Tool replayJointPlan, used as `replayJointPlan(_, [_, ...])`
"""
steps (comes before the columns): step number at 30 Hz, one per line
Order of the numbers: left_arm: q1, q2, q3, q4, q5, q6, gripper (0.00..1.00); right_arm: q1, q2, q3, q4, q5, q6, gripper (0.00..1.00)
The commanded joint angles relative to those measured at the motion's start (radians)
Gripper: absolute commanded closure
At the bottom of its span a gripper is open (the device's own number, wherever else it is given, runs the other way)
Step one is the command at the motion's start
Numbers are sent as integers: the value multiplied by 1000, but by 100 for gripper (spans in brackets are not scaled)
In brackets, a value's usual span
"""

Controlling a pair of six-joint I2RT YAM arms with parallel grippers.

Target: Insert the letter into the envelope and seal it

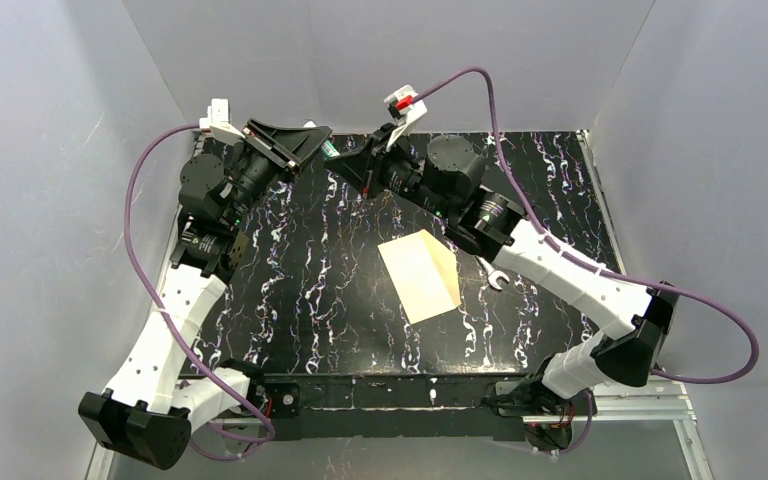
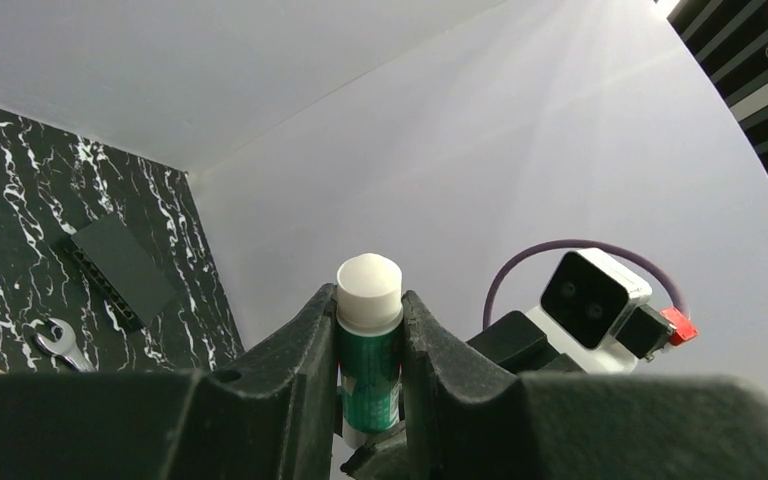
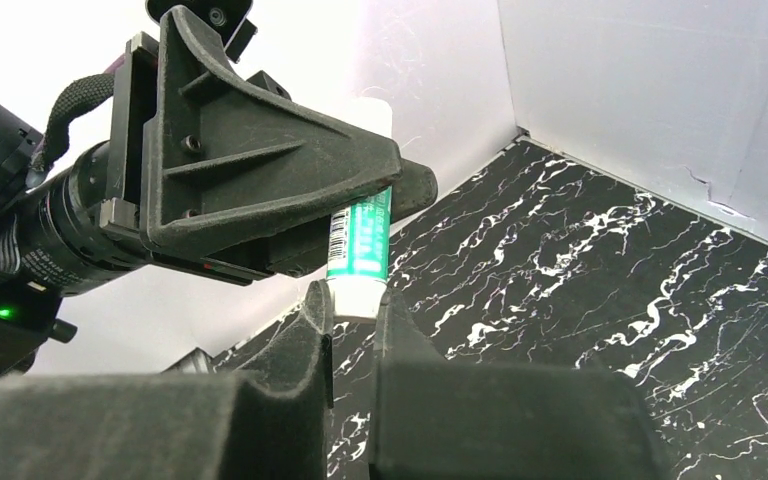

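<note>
So, left pincer (image 2: 370, 305) is clamped on a glue stick (image 2: 368, 375), cap (image 2: 369, 290) poking out; right pincer (image 3: 353, 315) is shut near its other end, and only the wrist views show that. On the table (image 1: 300, 300) the envelope (image 1: 415, 282) lies flat, tan flap open along its right edge. Top view barely shows the stick.

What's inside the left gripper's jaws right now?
A green glue stick, white cap showing, clamped by the left gripper. The right gripper is shut near its other end. Much of the tube is covered by fingers.
</note>
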Motion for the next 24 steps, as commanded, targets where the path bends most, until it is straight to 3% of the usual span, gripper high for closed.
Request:
replayJointPlan(1, [-3,-36,35,38,65,73,100,-15,-26,38,40,-25,38,99])
replayJointPlan(3, [5,-37,42,124,147,204,100,-25,-52,28,45,-96,89,99])
replayJointPlan(6, [29,-40,39,231,273,312,100,-43,-122,-70,197,-217,208,99])
replayJointPlan(10, [41,23,78,506,575,258,100,-68,-180,-163,390,-359,338,99])
replayJointPlan(13, [41,69,109,664,717,156,100,-77,-182,-190,542,-473,448,99])
replayJointPlan(17, [42,102,161,773,812,84,100,-77,-154,-174,660,-640,547,99])
replayJointPlan(24, [41,122,195,886,859,44,100,-77,-79,-133,791,-880,639,99])
